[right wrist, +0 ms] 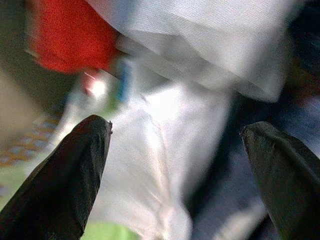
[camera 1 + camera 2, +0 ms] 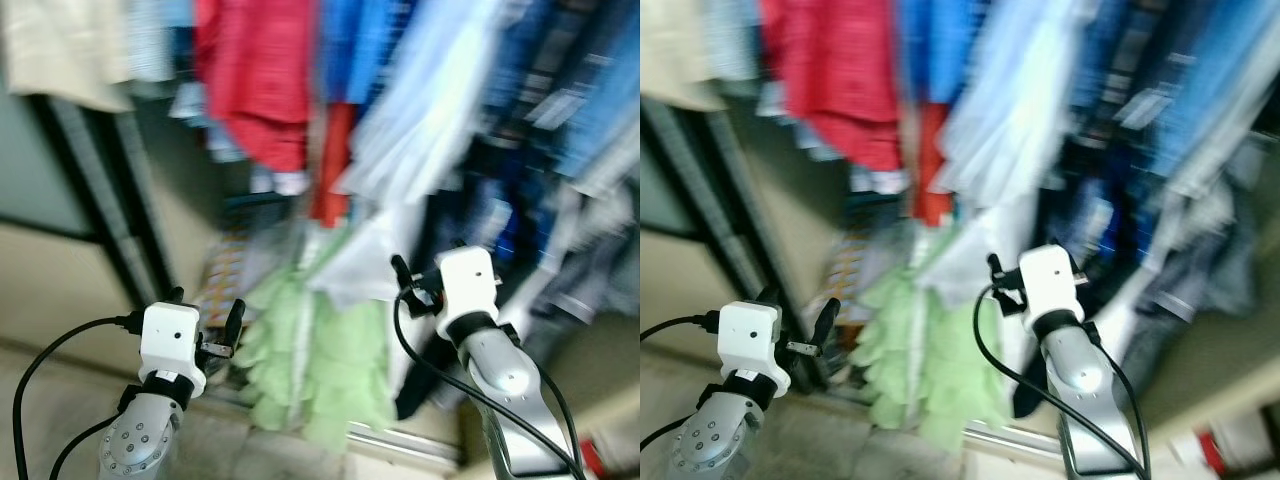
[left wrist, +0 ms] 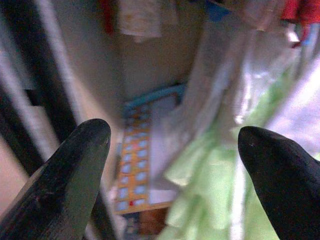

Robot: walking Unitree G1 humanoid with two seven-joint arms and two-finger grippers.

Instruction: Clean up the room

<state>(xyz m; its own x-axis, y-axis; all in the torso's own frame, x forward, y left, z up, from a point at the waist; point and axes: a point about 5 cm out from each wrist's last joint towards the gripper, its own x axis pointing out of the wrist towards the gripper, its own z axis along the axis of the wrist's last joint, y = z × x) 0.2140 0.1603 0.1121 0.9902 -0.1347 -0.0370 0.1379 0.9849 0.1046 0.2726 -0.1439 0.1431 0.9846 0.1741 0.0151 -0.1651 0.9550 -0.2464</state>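
Hanging ahead of both raised arms is a crowded row of clothes, blurred in the head views. A pale green garment (image 2: 318,370) hangs lowest, just beyond and between the two grippers, its ruffled hem close to the floor. A white garment (image 2: 365,262) hangs above it, directly in front of the right gripper (image 1: 180,180), whose two black fingers (image 1: 70,180) stand spread wide apart with nothing between them; in the right wrist view the white cloth lies straight ahead of the fingertips, though whether they touch it cannot be told. A red garment (image 2: 262,75) hangs higher, up and to the left of that gripper, with blue garments (image 2: 365,45) beside it and a pale blue shirt (image 2: 430,110) above the white one. Dark and denim clothes (image 2: 560,150) hang off to the right gripper's outer side.

The left gripper (image 3: 172,170) is held lower, to the left of the green garment, its fingers (image 3: 75,175) also spread wide and empty. Ahead of it, past the fingertips, a flat item with an orange and blue checked pattern (image 3: 135,175) leans low down beside the green cloth. A dark upright frame post (image 2: 100,190) rises on the outer side of the left gripper, and a cream garment (image 2: 60,50) hangs above it.
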